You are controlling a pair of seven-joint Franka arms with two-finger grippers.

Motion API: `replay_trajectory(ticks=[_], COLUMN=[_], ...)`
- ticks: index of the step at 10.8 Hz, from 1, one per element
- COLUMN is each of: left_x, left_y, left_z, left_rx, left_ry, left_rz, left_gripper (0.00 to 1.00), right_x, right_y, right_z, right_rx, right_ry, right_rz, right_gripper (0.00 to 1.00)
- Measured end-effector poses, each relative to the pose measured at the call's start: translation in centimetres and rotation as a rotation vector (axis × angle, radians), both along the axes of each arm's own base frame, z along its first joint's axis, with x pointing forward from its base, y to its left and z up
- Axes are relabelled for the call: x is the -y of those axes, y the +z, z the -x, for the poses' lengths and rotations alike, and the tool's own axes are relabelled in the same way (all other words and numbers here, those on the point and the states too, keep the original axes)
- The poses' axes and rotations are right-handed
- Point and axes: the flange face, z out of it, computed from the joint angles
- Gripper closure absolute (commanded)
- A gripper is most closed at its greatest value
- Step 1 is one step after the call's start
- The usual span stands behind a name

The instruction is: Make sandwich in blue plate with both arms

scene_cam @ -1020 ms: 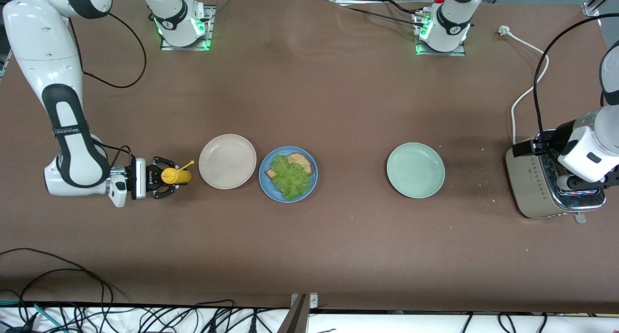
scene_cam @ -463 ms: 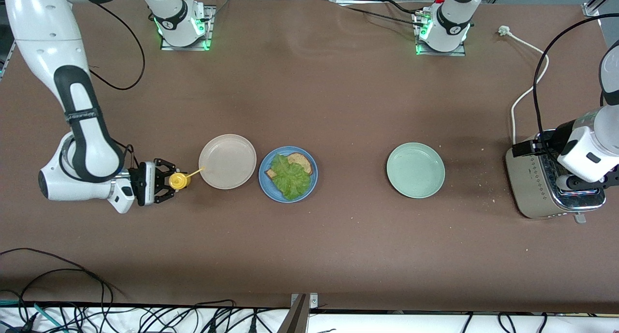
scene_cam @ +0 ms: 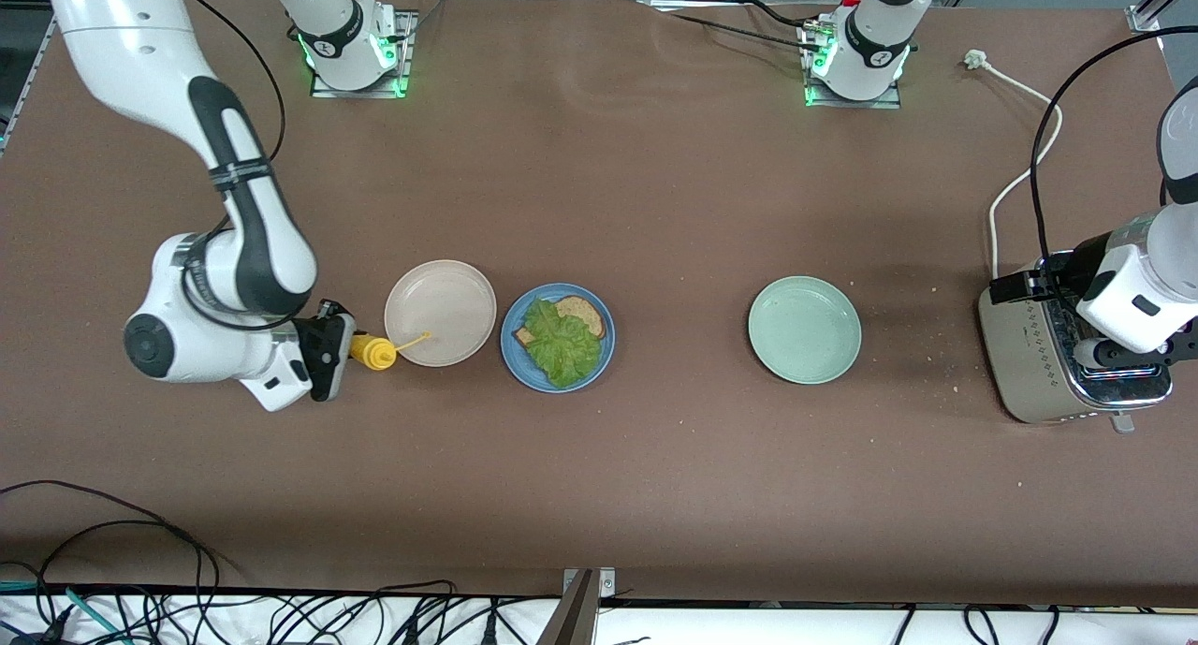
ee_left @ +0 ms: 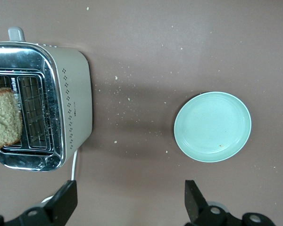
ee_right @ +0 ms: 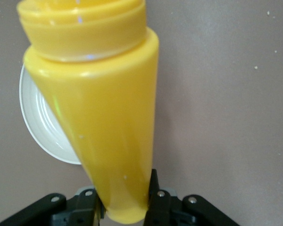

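Observation:
The blue plate lies mid-table and holds the sandwich: one brown bread slice under a ruffled lettuce leaf. My right gripper is shut on the base of a yellow squeeze bottle. The bottle is tilted, cap end up, with its thin nozzle over the edge of the beige plate. My left gripper hangs open and empty over the toaster. A second bread slice stands in one of the toaster's slots.
A pale green plate sits between the blue plate and the toaster. The toaster's white cord runs toward the arm bases. Crumbs dot the brown table around the toaster. Loose cables lie along the table edge nearest the front camera.
The right arm has swung toward the beige plate with the yellow bottle and tipped it, so the nozzle now reaches over that plate. The left arm has not moved.

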Motion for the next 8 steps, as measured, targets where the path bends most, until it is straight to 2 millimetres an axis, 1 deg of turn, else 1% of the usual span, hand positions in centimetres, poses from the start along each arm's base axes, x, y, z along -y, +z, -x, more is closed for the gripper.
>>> replay_trajectory(ticks=[1,2,4,5,8], left_x=[0.0,0.0,0.0,0.0,0.0], left_y=[0.0,0.0,0.0,0.0,0.0], left_z=[0.0,0.0,0.0,0.0,0.0], left_rx=[0.0,0.0,0.0,0.0,0.0], left_ry=[0.0,0.0,0.0,0.0,0.001], left_rz=[0.0,0.0,0.0,0.0,0.0], left_gripper=[0.0,0.0,0.0,0.0,0.0], right_x=[-1.8,-3.1,-5.5,-7.1,-12.4], right_y=[0.7,1.0,1.3,1.4,2.6], right_z=[0.4,0.7,1.3,1.7,3.4], right_rx=[0.007,0.014,0.032,0.048,0.112], right_ry=[-0.007,-0.001,-0.006,-0.004,0.017], right_rz=[0.054,0.093,0.195,0.258,0.385], right_gripper=[1.0,1.0,1.0,1.0,1.0])
